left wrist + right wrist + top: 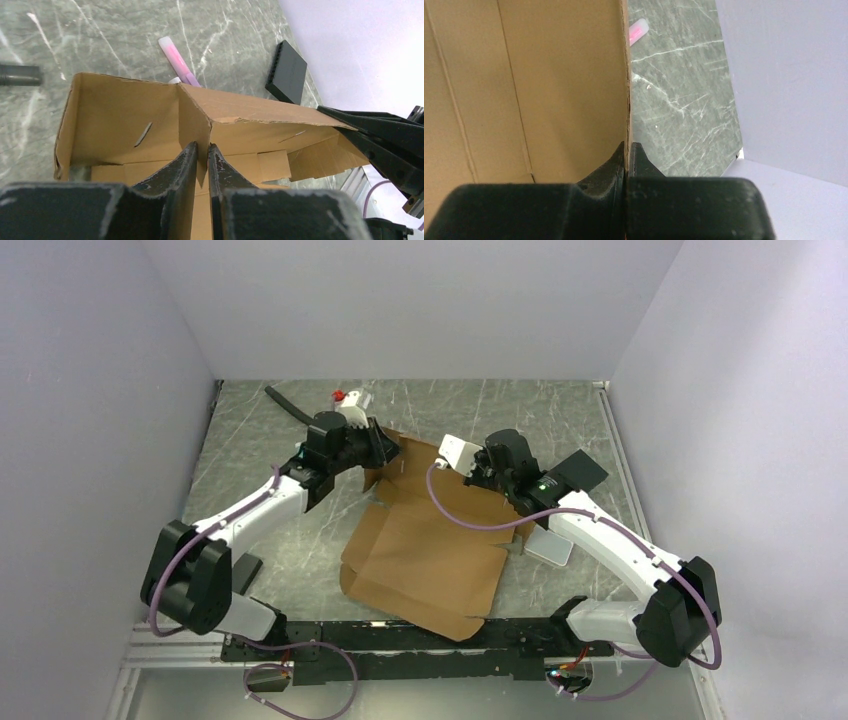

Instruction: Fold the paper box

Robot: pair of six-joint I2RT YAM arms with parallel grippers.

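Grey-green marbled tabletop, plain pale walls on three sides. Brown corrugated cardboard paper box at centre of top view, between arms. Left gripper: jaws nearly together, pinching upright cardboard wall at crease. Right gripper: clamped tight on box panel edge. Progress, my read: early-to-mid. Far end stood up, side wall partly raised. Near panels at lower centre flat, flaps untucked, lid not closed. Clutter: black flat square pad and pink-white tube beyond box; translucent grey lid right of box.
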